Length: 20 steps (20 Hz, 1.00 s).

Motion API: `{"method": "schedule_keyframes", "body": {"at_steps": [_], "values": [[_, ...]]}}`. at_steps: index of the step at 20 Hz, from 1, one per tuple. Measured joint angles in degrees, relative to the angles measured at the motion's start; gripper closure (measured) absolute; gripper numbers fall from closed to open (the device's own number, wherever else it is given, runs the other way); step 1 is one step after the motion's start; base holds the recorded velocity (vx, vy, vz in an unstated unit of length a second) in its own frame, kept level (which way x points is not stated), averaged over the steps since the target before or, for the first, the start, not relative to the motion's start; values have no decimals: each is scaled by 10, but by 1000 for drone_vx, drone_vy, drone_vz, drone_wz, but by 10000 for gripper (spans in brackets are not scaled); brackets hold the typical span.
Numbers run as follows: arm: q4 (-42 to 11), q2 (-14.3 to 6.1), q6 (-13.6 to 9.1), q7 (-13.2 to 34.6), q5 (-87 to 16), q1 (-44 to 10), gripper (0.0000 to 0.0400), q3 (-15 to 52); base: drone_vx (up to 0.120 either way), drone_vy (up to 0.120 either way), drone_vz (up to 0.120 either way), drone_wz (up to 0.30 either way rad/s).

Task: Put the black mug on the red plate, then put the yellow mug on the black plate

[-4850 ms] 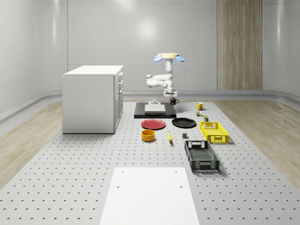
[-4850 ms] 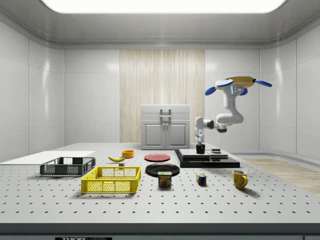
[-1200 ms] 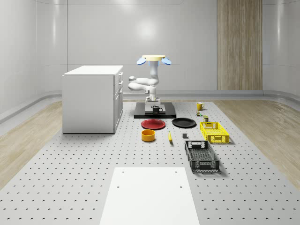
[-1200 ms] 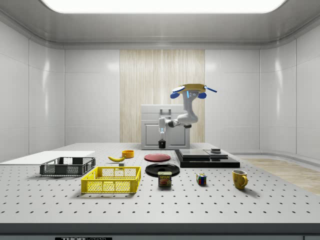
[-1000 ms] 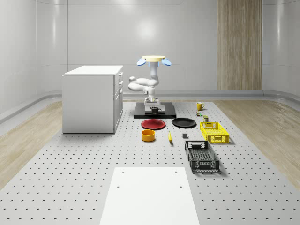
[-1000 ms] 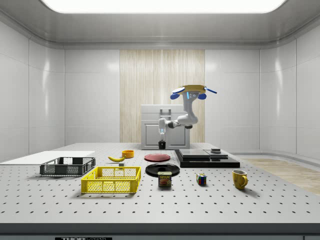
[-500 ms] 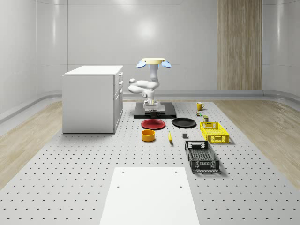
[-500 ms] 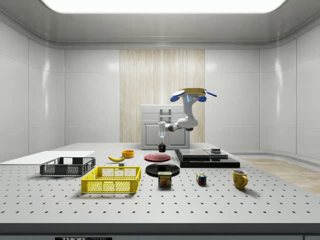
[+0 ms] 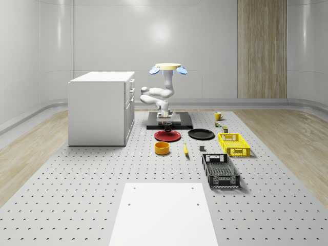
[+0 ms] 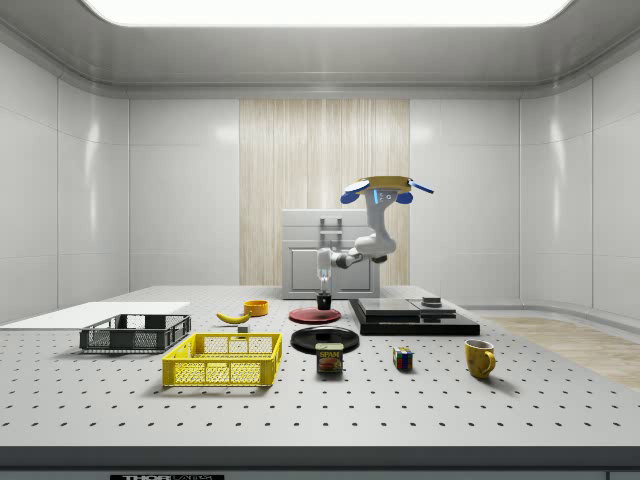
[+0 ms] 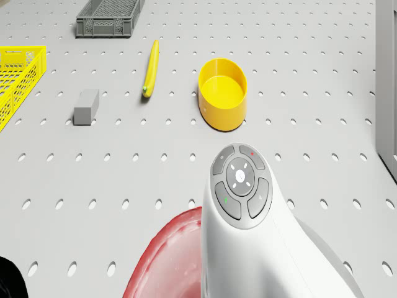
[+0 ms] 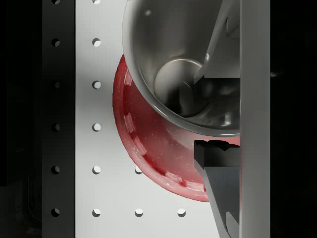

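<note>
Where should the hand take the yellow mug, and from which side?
Probably the rim wall, from above, one finger inside. The yellow mug stands upright and open-topped on the table, nothing close around it. The hand, under the hovering drone, holds the black mug that way over the red plate.

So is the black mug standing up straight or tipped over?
Upright. In the side view the black mug hangs straight under the end effector, over the red plate; the wrist view looks down into its open mouth.
</note>
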Motion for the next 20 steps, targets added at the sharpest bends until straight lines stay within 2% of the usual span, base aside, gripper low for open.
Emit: {"method": "schedule_keyframes", "body": {"at_steps": [7, 15, 17, 20], "values": [[37, 14, 0, 5, -1, -40, 290, 0, 0, 0, 0, 0], [59, 19, 8, 7, -13, -61, 290, -13, 0, 0, 0, 0], [63, 19, 11, 8, -17, -63, 176, -17, 0, 0, 0, 0], [61, 19, 8, 8, -10, -63, 83, -11, 0, 0, 0, 0]]}}
